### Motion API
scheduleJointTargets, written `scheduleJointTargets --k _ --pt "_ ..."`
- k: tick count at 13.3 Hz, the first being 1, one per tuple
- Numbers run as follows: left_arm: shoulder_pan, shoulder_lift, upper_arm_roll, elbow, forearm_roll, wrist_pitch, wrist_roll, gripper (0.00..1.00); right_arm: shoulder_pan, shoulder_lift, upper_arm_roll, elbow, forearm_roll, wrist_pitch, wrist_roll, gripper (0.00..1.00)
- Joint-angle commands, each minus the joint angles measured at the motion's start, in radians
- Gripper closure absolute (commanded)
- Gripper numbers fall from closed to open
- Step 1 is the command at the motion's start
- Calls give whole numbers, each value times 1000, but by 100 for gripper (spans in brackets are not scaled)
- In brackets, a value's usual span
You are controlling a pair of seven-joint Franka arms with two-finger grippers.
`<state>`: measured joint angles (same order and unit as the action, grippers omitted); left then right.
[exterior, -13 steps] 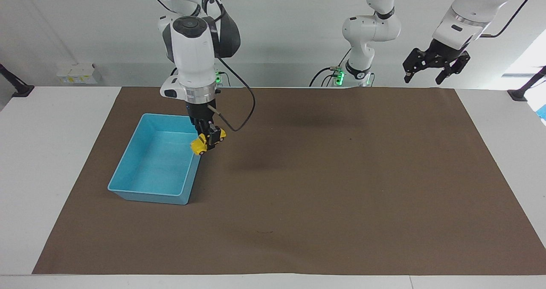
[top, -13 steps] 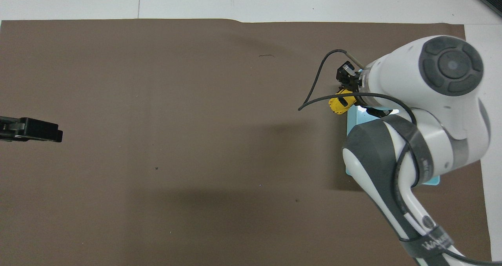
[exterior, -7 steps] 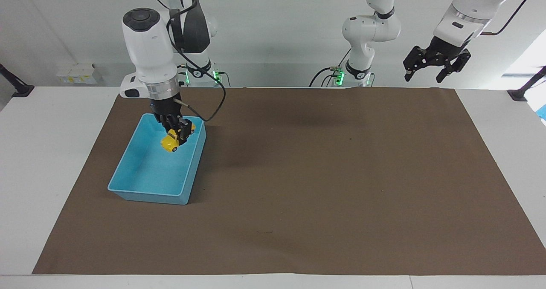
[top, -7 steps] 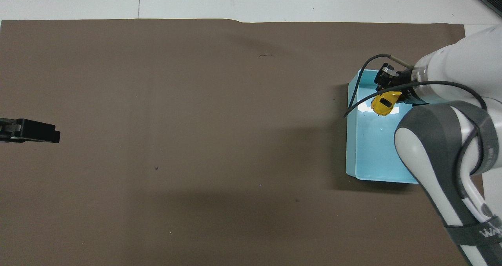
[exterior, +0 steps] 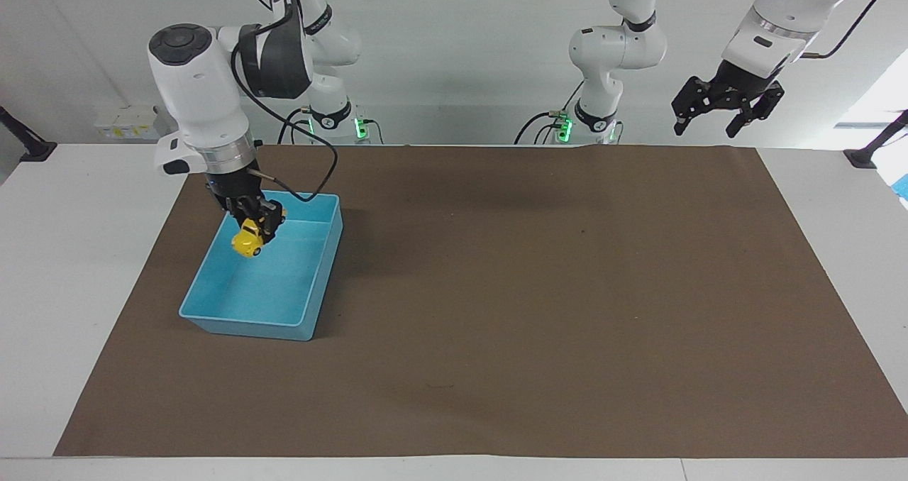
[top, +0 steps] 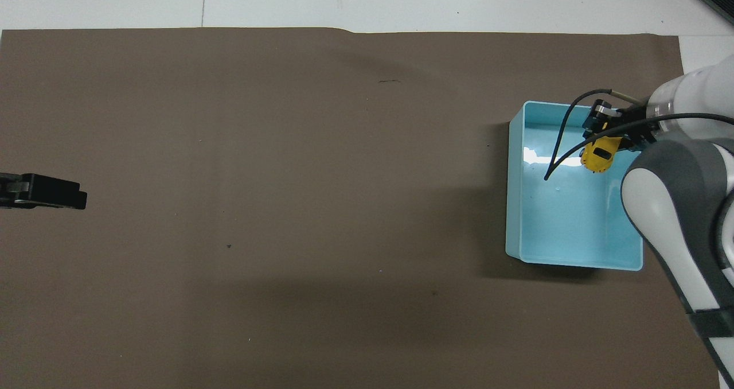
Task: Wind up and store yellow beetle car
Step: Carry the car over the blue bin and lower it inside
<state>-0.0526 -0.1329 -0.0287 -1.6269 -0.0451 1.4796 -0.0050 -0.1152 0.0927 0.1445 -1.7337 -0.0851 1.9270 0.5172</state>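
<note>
— Since a second ago, what has moved?

— Mostly the right arm. Its right gripper (exterior: 254, 227) was beside the tray's wall toward the middle of the desk; now it has swung over the light blue rectangular plastic tray (exterior: 312, 303), carrying the small bright yellow beetle-shaped toy car (exterior: 247, 242) with it.

— Where does the car sit relative to the jaws?

— Pinched between them. The jaws are clamped on the car's upper end, and its rounded body hangs slantwise below the fingertips, nose down. In the overhead view the car (top: 597, 155) shows over the tray (top: 516, 205), in the part of it farther from the robots and toward the right arm's end of the desk. It is up in the air, not resting on the tray floor.

— And the other arm?

— It waits. The left gripper (exterior: 723, 108) hangs high at the left arm's end of the dark brown paper mat (exterior: 532, 325), jaws apart and holding nothing.

— Any writing or brand to read?

— None that I can read on the car or the tray.
</note>
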Motion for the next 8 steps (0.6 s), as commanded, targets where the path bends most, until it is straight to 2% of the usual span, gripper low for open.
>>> scheduleJointTargets --k 1,4,8 --pt "10 -10 -4 5 -12 -19 3 0 -46 -42 9 -50 31 1 -101 100" --pt "11 -10 -4 5 -12 -19 3 0 -63 -74 7 -121 65 26 -186 100" --pt "10 -10 -4 5 -12 -19 3 0 -72 -96 7 -237 71 142 -278 100"
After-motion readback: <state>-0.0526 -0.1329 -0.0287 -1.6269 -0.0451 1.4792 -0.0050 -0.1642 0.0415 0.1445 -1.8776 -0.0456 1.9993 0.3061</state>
